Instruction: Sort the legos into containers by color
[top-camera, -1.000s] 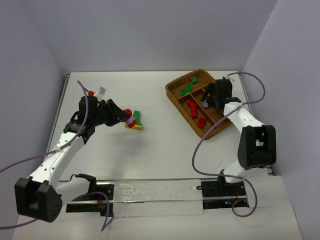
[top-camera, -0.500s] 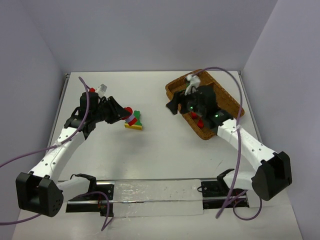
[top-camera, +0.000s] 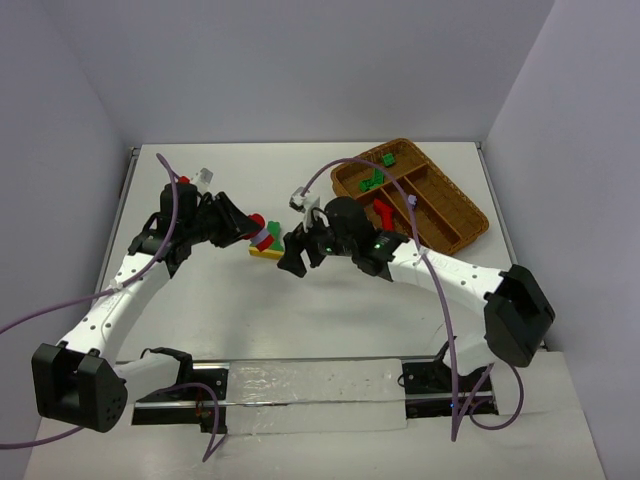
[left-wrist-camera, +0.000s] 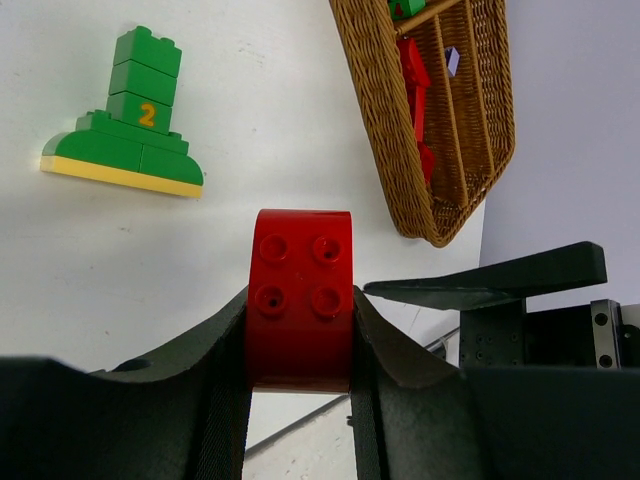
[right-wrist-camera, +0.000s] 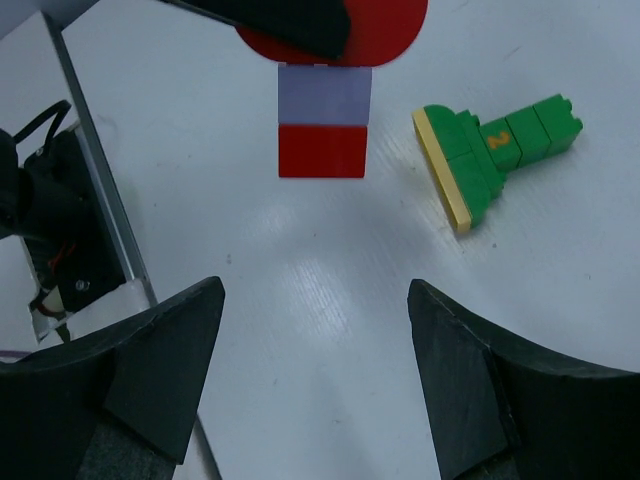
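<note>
**Handover geometry: stack end-on to the open right gripper**

Stack first. My left gripper (top-camera: 250, 230) is clamped on a rounded red brick (left-wrist-camera: 300, 300), its pads pressed to the brick's two flanks, and it holds the brick off the table. Stuck to that brick are a lilac brick (right-wrist-camera: 323, 92) and then a plain red brick (right-wrist-camera: 322, 150), which is the free end.

The long axis of the three runs from the left fingers towards my right arm. On the right wrist camera the free end points roughly down the centre line between that arm's fingers.

The right gripper (right-wrist-camera: 315, 290) has its jaws wide apart and nothing in them. It sits near the free end but does not touch it. I judge it the only arm placed to take that end, since the left is occupied.

The grip I would want is across the plain red brick alone, short of the lilac one, so the colours can be pulled apart.

A green and yellow piece (right-wrist-camera: 480, 150) lies flat on the table just to one side of the approach. The tray (left-wrist-camera: 370, 120) is well apart, beyond the right arm.
</note>
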